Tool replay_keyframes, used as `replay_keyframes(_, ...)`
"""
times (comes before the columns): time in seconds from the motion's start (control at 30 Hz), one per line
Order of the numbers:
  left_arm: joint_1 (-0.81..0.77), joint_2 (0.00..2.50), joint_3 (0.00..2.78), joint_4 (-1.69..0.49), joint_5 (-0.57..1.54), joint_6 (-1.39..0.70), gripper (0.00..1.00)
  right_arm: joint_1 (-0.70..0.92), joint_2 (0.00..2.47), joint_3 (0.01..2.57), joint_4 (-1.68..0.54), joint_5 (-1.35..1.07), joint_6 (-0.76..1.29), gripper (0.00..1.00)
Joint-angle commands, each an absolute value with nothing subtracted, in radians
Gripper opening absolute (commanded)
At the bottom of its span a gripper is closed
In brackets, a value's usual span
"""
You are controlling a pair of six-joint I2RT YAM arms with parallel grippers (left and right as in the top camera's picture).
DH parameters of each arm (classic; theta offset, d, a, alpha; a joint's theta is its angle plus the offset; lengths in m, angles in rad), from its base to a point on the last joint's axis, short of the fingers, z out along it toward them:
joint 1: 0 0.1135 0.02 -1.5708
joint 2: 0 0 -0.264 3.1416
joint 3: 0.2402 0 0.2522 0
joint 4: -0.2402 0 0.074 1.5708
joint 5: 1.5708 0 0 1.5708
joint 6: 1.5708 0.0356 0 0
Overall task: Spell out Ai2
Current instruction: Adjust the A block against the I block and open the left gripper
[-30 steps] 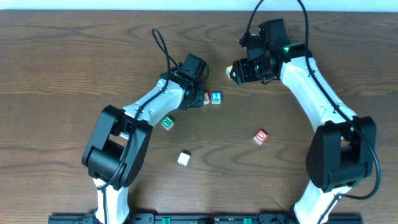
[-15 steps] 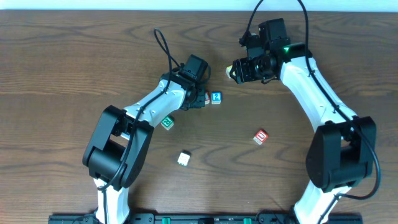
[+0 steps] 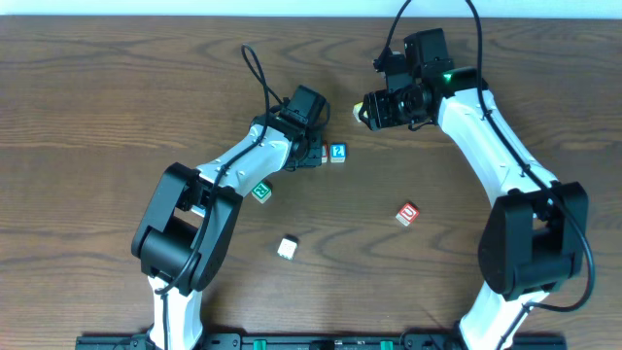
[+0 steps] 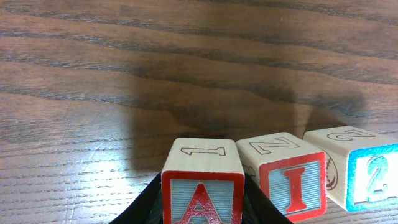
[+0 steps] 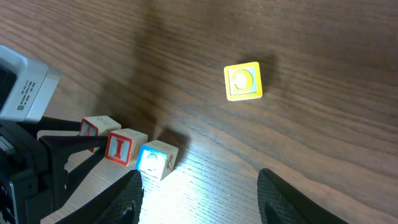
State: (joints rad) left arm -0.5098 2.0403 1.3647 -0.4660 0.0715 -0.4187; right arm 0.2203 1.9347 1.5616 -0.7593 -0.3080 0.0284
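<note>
Three letter blocks stand in a row on the wooden table. The red A block (image 4: pixel 202 193) sits between the fingers of my left gripper (image 4: pixel 202 208), which is shut on it. The red I block (image 4: pixel 289 183) touches its right side, and the blue 2 block (image 4: pixel 360 168) follows. In the overhead view the left gripper (image 3: pixel 309 154) covers the A block, and only the blue 2 block (image 3: pixel 338 152) shows clearly. My right gripper (image 5: pixel 199 199) is open and empty, hovering above the table to the right of the row (image 5: pixel 119 147).
A yellow block (image 5: pixel 242 81) lies apart beyond the row. In the overhead view a green block (image 3: pixel 260 192), a red block (image 3: pixel 407 213) and a pale block (image 3: pixel 286 247) lie loose nearer the front. The right gripper (image 3: pixel 381 109) sits at the back.
My left gripper has shifted slightly toward the I block with the A block in it. The right arm has not moved.
</note>
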Motion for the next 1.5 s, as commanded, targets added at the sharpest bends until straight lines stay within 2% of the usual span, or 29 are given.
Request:
replay_keyframes(0.0,-0.511,2.059,1.377,-0.464,0.067,-0.411,0.06,0.216,1.924,1.571,-0.756,-0.322,0.009,0.59)
replay_keyframes(0.13,-0.511,2.059,1.377,-0.465,0.068,-0.395,0.06,0.216,1.924,1.571,-0.754,-0.322,0.009,0.59)
replay_keyframes(0.17,-0.511,2.059,1.377,-0.466,0.068,-0.388,0.07,0.216,1.924,1.571,-0.754,-0.322,0.01,0.59)
replay_keyframes(0.23,-0.511,2.059,1.377,-0.467,0.068,-0.389,0.18,0.216,1.924,1.571,-0.752,-0.322,0.009,0.59)
replay_keyframes(0.63,-0.511,2.059,1.377,-0.467,0.068,-0.389,0.3,0.216,1.924,1.571,-0.751,-0.322,0.01,0.59)
replay_keyframes(0.7,-0.511,2.059,1.377,-0.467,0.068,-0.389,0.35,0.216,1.924,1.571,-0.751,-0.322,0.009,0.59)
replay_keyframes(1.47,-0.511,2.059,1.377,-0.424,0.022,-0.389,0.37,0.216,1.924,1.571,-0.751,-0.322,0.01,0.59)
